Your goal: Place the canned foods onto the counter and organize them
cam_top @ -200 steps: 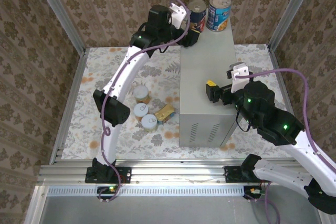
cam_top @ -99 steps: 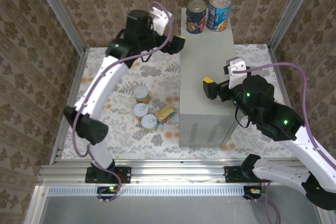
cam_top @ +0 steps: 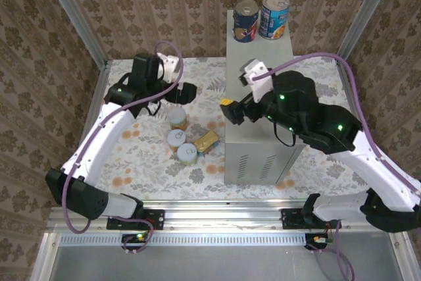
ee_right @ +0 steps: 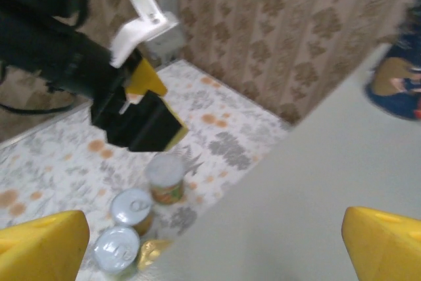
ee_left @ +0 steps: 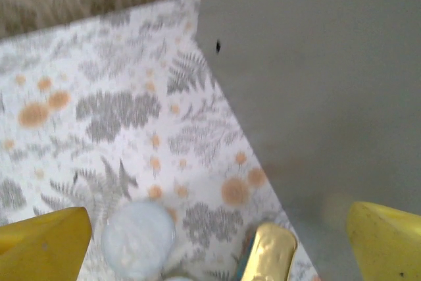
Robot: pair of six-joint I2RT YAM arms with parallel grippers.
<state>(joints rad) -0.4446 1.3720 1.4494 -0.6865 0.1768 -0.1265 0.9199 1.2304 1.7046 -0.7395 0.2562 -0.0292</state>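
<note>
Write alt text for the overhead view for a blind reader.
Two cans stand atop the far end of a tall grey box; three round cans and a gold tin sit on the floor to its left. The left gripper hangs open near them, the right gripper open at the box's edge.

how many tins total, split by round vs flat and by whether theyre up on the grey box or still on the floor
round cans on the counter: 2
round cans on the floor: 3
flat gold tin on the floor: 1
total: 6
</note>
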